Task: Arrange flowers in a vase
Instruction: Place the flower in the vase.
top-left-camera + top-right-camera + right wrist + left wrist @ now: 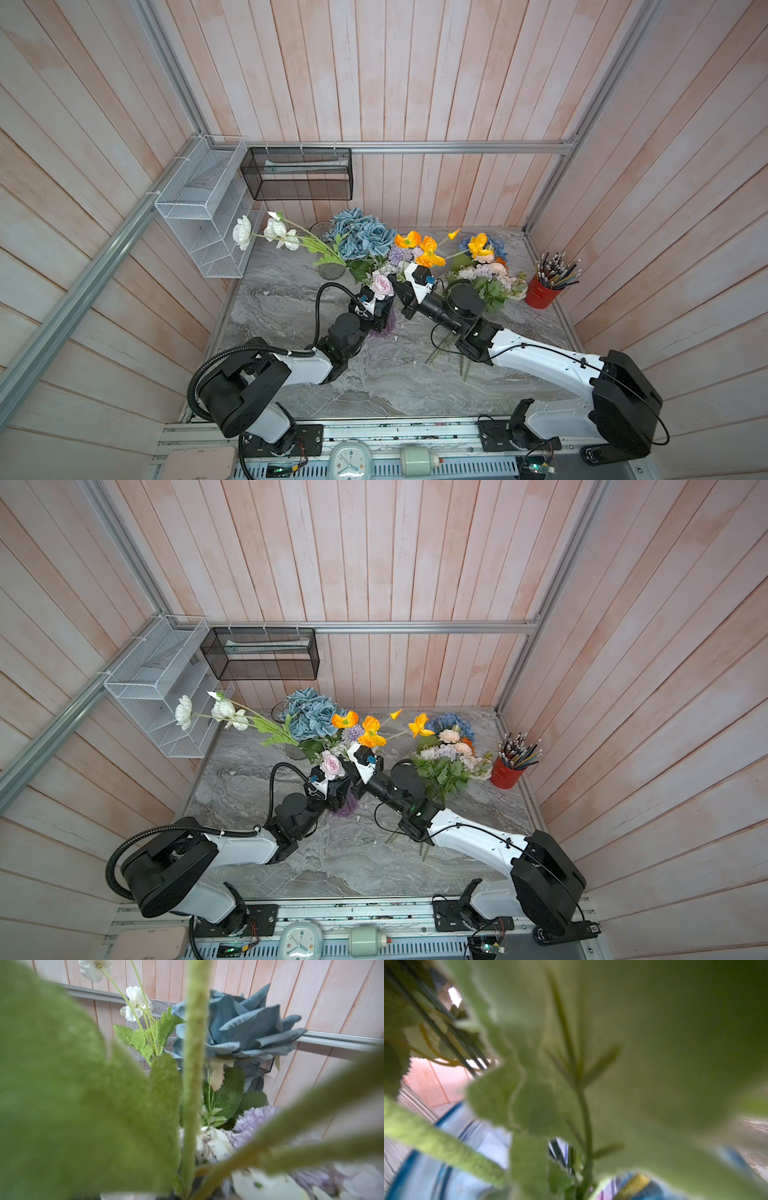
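A purple glass vase stands mid-table with my left gripper shut around its upper part. Dusty-blue roses, white flowers, a pink rose and lilac blooms spread above it. My right gripper hangs just over the vase mouth, shut on the fuzzy green stem of the orange flowers. That stem runs down to the jaws, which leaves hide. Blurred green leaves fill the left wrist view, so its fingers do not show there.
A loose bunch of peach, lilac and blue flowers lies on the table at the right, its stems under my right arm. A red cup of pencils stands at the right edge. One clear glass vase stands behind. Wire baskets hang on the walls.
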You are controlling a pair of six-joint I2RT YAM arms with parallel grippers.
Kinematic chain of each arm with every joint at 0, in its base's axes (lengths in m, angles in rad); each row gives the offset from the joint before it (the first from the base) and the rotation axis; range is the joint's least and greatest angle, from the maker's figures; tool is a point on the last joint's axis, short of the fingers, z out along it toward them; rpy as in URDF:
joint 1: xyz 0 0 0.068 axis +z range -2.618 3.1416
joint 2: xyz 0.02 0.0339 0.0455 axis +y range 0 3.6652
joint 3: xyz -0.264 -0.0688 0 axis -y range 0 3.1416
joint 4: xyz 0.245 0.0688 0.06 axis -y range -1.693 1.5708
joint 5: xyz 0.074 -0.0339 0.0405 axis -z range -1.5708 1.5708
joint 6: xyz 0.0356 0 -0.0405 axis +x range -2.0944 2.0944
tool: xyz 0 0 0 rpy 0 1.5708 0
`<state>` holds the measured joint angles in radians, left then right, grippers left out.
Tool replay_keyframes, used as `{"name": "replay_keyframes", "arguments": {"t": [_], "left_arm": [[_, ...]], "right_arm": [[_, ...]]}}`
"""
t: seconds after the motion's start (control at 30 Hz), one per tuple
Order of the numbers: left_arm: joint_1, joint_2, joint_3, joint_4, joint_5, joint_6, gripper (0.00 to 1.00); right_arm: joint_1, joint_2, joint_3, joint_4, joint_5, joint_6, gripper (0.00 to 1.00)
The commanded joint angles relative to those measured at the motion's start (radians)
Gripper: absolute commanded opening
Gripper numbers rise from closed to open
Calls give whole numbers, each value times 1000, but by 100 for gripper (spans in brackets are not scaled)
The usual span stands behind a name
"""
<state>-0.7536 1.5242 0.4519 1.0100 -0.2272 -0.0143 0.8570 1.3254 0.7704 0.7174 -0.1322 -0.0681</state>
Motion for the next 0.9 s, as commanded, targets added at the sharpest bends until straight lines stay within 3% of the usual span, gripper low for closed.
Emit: {"name": "replay_keyframes", "arguments": {"t": [0.0, 0.17, 0.33, 0.47, 0.57, 0.67, 0.77, 0.87], "left_arm": [[-4, 35, -27, -123, -9, -18, 0], [-4, 38, -24, -123, -8, -18, 0], [-4, 40, -22, -125, -4, -18, 0], [-3, 34, -24, -128, -4, -15, 0], [-4, 34, -24, -128, -4, -15, 0], [-6, 30, -25, -130, -7, -18, 0], [-7, 25, -30, -129, -9, -17, 0], [-7, 27, -30, -129, -10, -18, 0]], "right_arm": [[7, -29, 1, -17, 4, 9, 21], [6, -128, -40, -33, 42, 7, 44], [4, -211, -81, 22, 92, 6, 52], [-5, -226, -90, 83, 99, 12, 52], [-7, -217, -88, 133, 93, 29, 44], [-6, -194, -76, 140, 64, 40, 20], [-7, -176, -72, 97, 31, 44, 3], [-5, -158, -80, 50, 18, 49, 1]]}}
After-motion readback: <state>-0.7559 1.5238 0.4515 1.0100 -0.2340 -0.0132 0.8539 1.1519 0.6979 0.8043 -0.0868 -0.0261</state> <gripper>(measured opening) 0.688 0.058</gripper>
